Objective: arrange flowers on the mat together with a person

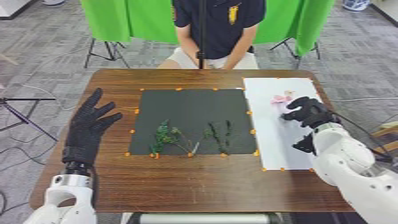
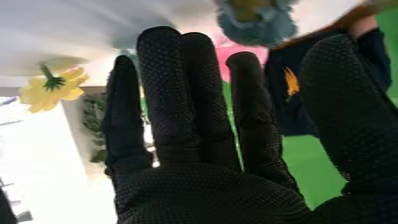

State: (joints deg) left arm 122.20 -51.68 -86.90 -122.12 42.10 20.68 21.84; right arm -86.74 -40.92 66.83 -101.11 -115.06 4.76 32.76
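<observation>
Left hand (image 1: 83, 131) open, empty, beside black mat (image 1: 187, 107). Right hand (image 1: 311, 113) half closed, fingers bent, over white mat (image 1: 277, 145); contact unclear. Green sprigs (image 1: 163, 135) on black mat, head view; pink flower (image 1: 281, 99) on white. Wrist view adds yellow flower (image 2: 53, 89), blue flower (image 2: 258, 29) cut off by frame.

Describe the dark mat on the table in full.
The dark mat is a plain, near-black, rectangular sheet, lying flat and looking matte, on the middle of the brown wooden table. Small orange pieces dot its edges. Thin green sprigs rest on its half nearer the robot. The white sheet lies along its right side, and the left hand is off its left side, not touching it.
</observation>
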